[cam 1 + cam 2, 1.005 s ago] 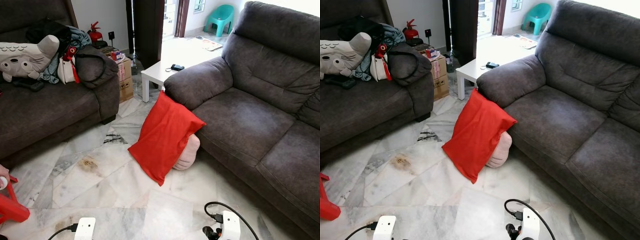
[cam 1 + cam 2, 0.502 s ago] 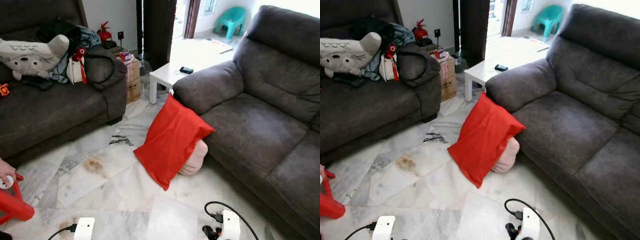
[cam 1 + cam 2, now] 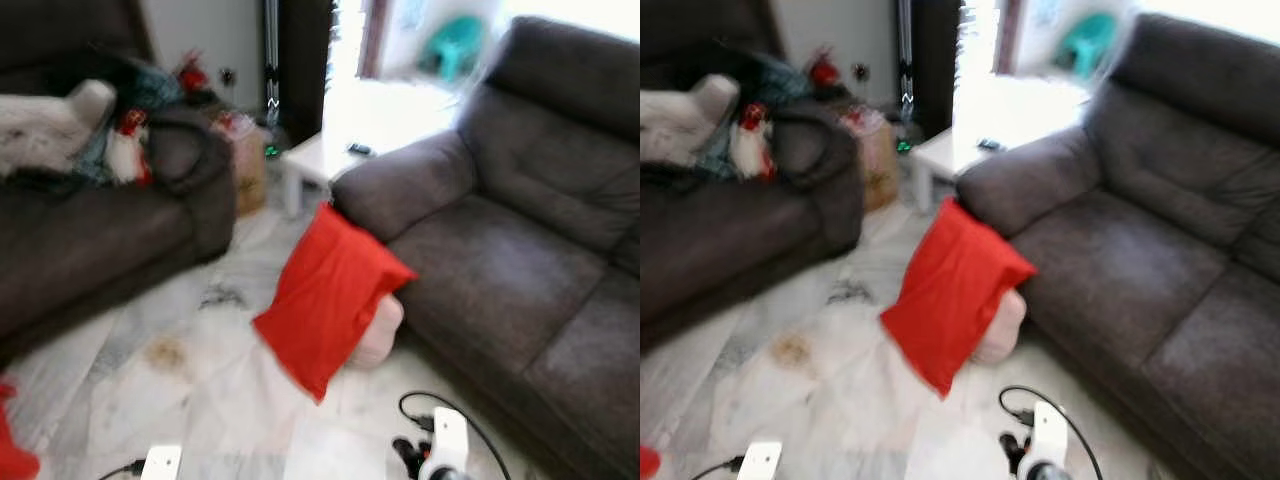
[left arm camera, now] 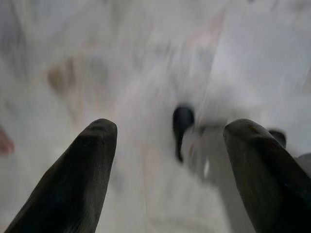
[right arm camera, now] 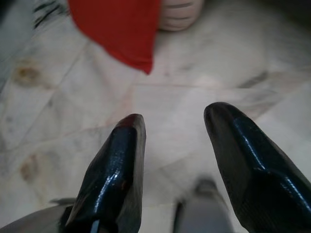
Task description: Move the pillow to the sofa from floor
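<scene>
1. The head views are blurred, so small things are hard to make out. No label or writing can be read anywhere.
2. The red pillow (image 3: 328, 297) stands on the marble floor (image 3: 190, 360), tilted, with its upper corner leaning against the armrest of the grey sofa (image 3: 520, 250). It is ahead of both grippers and well apart from them.
3. Behind the pillow, a pale pink rounded thing (image 3: 382, 330) is mostly hidden; I cannot tell what it is.
4. The right gripper (image 5: 172, 124) hangs low over the floor with its two black fingers spread and nothing between them. The lower corner of the pillow is just ahead of the fingertips in the right wrist view, not touching.
5. The left gripper (image 4: 167, 131) is also over the floor, fingers wide apart and empty. Its view is very blurred; a dark shape and a pale shape lie beyond the fingers, too smeared to identify.
6. Further ahead of the left gripper is a second dark sofa (image 3: 90, 240) with a heap of soft things (image 3: 90, 125) on it, too blurred to separate.
7. Beyond the pillow stands a white low table (image 3: 320, 155) with a small dark object on top.
8. A cardboard box (image 3: 245, 165) stands between the second sofa and the table.
9. A black cable (image 3: 440, 405) curls near the lower edge of the head view.
</scene>
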Controlling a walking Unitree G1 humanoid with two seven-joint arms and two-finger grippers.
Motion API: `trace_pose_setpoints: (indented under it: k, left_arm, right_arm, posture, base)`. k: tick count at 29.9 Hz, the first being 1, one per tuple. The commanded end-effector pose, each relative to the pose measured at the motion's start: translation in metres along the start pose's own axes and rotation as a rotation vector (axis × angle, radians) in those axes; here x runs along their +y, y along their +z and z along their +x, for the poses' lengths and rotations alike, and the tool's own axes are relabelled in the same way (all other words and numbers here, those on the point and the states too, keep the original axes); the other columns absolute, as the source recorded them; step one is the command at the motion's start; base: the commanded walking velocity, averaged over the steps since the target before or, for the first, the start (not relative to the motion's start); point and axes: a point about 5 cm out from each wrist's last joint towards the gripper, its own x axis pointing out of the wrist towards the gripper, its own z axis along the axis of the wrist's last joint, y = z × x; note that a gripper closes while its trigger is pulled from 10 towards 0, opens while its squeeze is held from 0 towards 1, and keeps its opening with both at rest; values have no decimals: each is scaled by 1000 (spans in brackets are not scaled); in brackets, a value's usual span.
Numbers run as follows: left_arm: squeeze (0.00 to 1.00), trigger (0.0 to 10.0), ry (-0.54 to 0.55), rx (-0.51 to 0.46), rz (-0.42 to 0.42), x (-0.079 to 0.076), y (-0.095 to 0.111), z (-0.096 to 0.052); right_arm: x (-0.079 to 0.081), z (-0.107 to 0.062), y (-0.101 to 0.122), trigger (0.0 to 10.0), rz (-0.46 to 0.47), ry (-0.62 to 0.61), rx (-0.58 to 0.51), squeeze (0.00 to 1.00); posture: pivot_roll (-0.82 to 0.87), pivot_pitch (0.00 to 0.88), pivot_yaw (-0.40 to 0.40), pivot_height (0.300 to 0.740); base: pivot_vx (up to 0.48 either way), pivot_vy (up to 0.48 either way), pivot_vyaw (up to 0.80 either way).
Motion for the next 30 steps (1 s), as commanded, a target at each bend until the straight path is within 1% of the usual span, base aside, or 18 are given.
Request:
trace_pose_setpoints:
  k: [1, 2, 5, 7, 12, 21, 27, 29, 30]
  left_arm:
    - [0, 10000, -18, 15, -1, -8, -4, 0]
    - [0, 10000, -18, 15, -2, -8, -4, 0]
    - [0, 10000, -17, 15, -4, -8, -4, 0]
    - [0, 10000, -17, 16, -5, -8, -4, 0]
    - [0, 10000, -17, 16, -7, -7, -4, 0]
    - [0, 10000, -16, 15, -7, -7, -4, 0]
    - [0, 10000, -16, 15, -9, -7, -4, 0]
    - [0, 10000, -16, 15, -10, -7, -4, 0]
    - [0, 10000, -16, 15, -10, -7, -4, 0]
  right_arm:
    - [-13, -3, 1, 10000, -31, -35, 3, 0]
    - [-13, -3, 1, 10000, -34, -35, -1, 0]
    - [-12, -3, 1, 10000, -47, -25, 2, 0]
    - [-12, -3, 1, 10000, -35, -31, 2, 0]
    - [-12, -3, -1, 10000, -10, -35, 5, 0]
    - [-12, -3, -3, 10000, -8, -33, 7, 0]
    - [-11, -3, -2, 10000, -51, -23, 10, 0]
    - [-11, -3, -2, 10000, -71, -22, 17, 0]
    - [-10, -3, -3, 10000, -59, -20, 18, 0]
  posture:
    - [-3, 0, -48, 740]
    - [-2, 0, -48, 740]
    - [-2, 0, -49, 740]
    - [-2, 0, -50, 740]
    - [-3, 0, -48, 740]
    - [-2, 0, -48, 740]
    - [-1, 0, -49, 740]
    - [0, 0, -50, 740]
    - [0, 0, -50, 740]
  base:
    - [360, 0, 0]
    - [360, 0, 0]
    - [255, 0, 800]
    - [257, 0, 691]
    - [262, 0, 0]
    - [268, 0, 0]
    - [273, 0, 0]
    - [277, 0, 800]
    - [274, 0, 800]
